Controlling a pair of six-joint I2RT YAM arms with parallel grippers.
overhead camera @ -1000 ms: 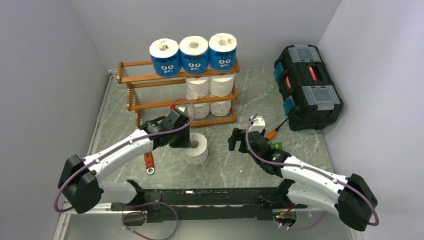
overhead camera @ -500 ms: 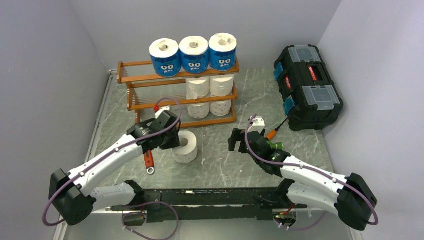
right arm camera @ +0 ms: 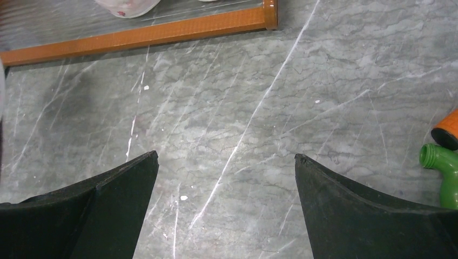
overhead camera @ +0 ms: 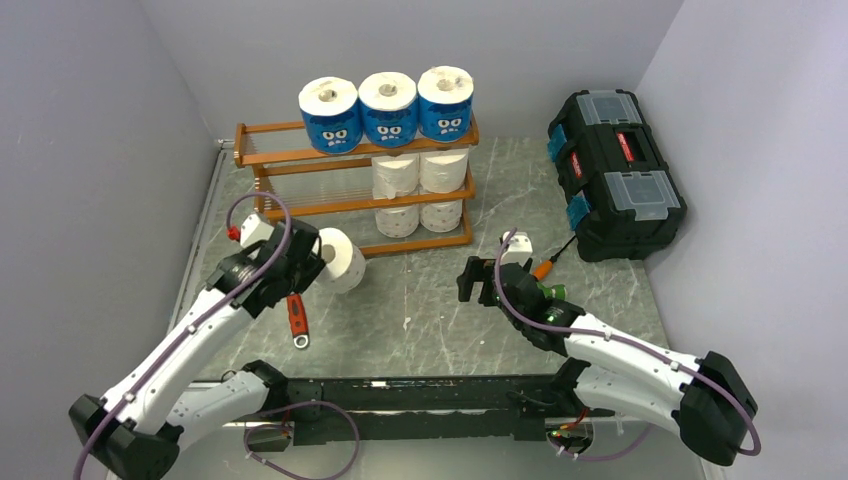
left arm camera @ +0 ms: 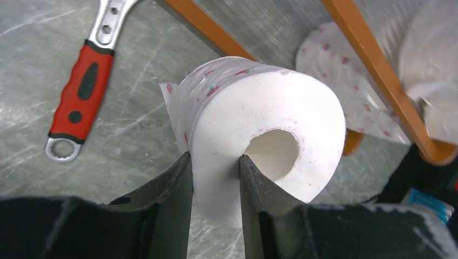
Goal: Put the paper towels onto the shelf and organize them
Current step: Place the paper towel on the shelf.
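My left gripper is shut on a white paper towel roll, one finger in the core, one outside the wall; the roll hangs tilted above the table, left of the shelf's lower front. The wooden shelf carries three blue-wrapped rolls on top, two white rolls on the middle tier and two on the bottom, the white ones all at its right half. My right gripper stands open over bare table, in front of the shelf's right end.
A red-handled wrench lies on the table under my left arm, also visible in the left wrist view. A black toolbox sits at the right. An orange-tipped screwdriver and a green fitting lie near my right gripper.
My left arm lifted the roll off the table and carried it left and back toward the shelf's left side, tilting it. The right arm stayed still.
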